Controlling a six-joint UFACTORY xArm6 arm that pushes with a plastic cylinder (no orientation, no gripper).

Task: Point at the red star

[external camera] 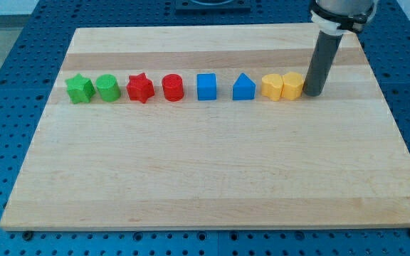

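Camera view: my tip [313,94] beside yellow block [292,85].

Board [212,178] pale wood, smooth; red star [140,88] matt plastic.

one camera, raised at the board's [212,178] near edge, tilted down, close enough to frame it whole.

I see bright, even overhead light on the wooden board [212,178]; shadows beneath the blocks are faint and short, focus sharp, no glare.
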